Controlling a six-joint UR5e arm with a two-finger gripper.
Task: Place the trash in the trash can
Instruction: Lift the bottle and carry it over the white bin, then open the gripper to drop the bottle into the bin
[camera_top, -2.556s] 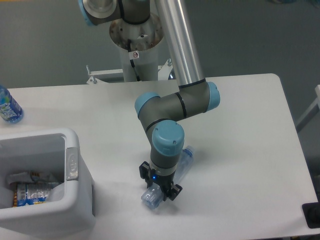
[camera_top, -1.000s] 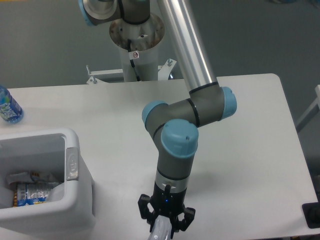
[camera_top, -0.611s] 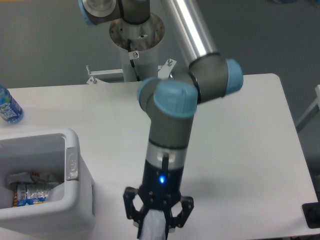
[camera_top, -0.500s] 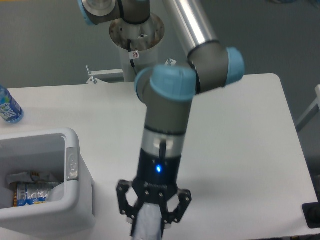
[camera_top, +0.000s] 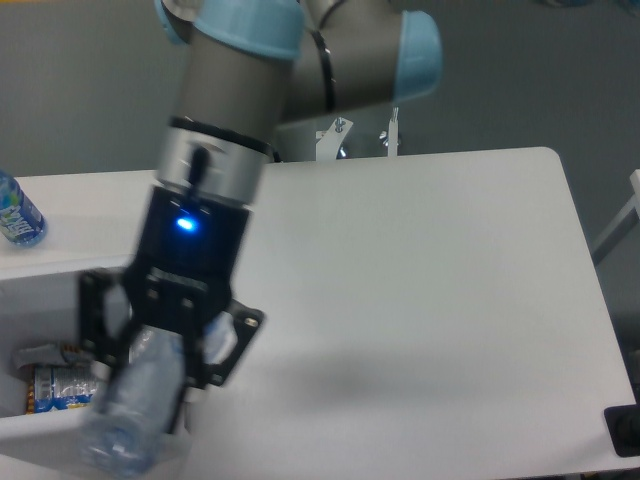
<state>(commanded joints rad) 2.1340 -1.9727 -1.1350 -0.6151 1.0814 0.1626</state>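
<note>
Clear plastic catches the light as the crushed bottle (camera_top: 135, 405) hangs cap-up in the gripper (camera_top: 160, 345), whose black fingers are clamped on its upper body, high and close to the camera, right over the near right edge of the trash can (camera_top: 45, 440). Carrying is the step in hand, and to do it well the arm should, by my reading, bring the load further left until the whole bottle sits over the open mouth, not the rim, then lower a touch before letting go, so the thing drops inside instead of bouncing off the thick wall onto the table (camera_top: 420, 300). Inside the bin, partly hidden by the gripper, lies a crumpled white wrapper (camera_top: 40, 355) beside a packet with printed orange and blue (camera_top: 55, 385). The carried bottle looks dented, see-through, faintly bluish, its lower end blurred, and the cap is hard to make out. Far left on the table stands another bottle with a bright blue label (camera_top: 15, 215), well apart.
</note>
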